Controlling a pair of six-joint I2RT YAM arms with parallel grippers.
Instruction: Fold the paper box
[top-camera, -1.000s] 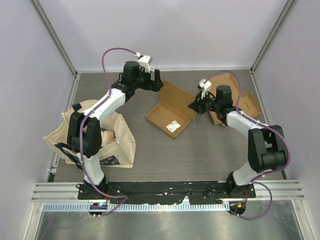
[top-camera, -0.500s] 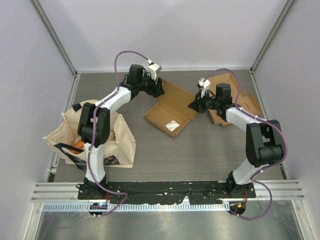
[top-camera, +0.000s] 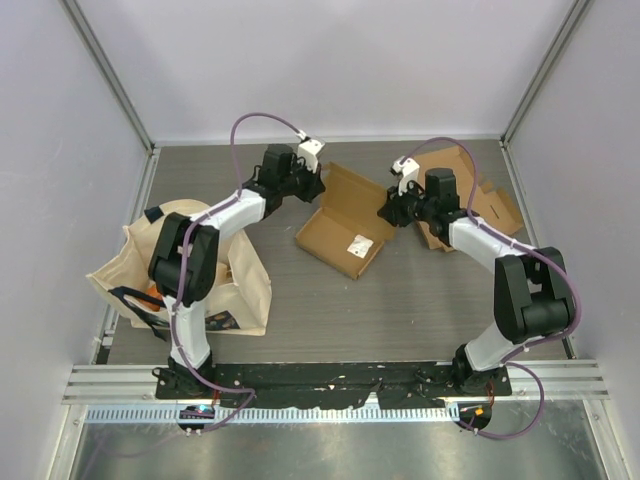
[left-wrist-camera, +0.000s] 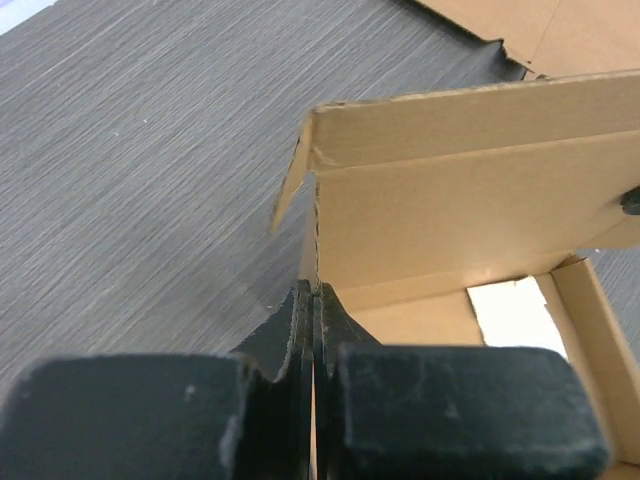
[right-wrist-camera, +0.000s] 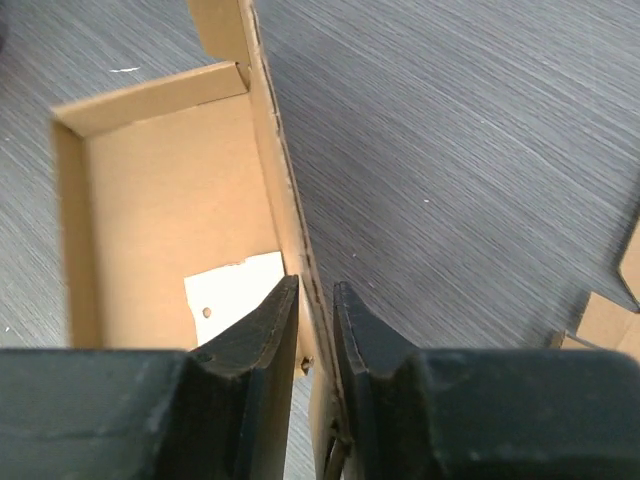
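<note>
Table (top-camera: 400, 300): grey wood-grain, carrying all that follows. Bag (top-camera: 250, 285): cream cloth, standing at my left side, well apart from the box. Box (top-camera: 345, 225): brown cardboard, open-topped, at mid-table between my two grippers, its rear flap raised and one side flap splayed outward. Flat cardboard (top-camera: 495, 205): unfolded sheets at the far right, behind my right arm. Left gripper (left-wrist-camera: 315, 300): jaws pressed fully together on the thin edge of the box (left-wrist-camera: 450, 210) wall at its left rear corner. Right gripper (right-wrist-camera: 316, 300): jaws drawn in to a narrow slit, the right-hand box (right-wrist-camera: 150, 220) wall standing between them, loose. Label (top-camera: 358, 243): white slip lying flat on the box floor, seen from both wrists (left-wrist-camera: 510, 310) (right-wrist-camera: 235, 295).
</note>
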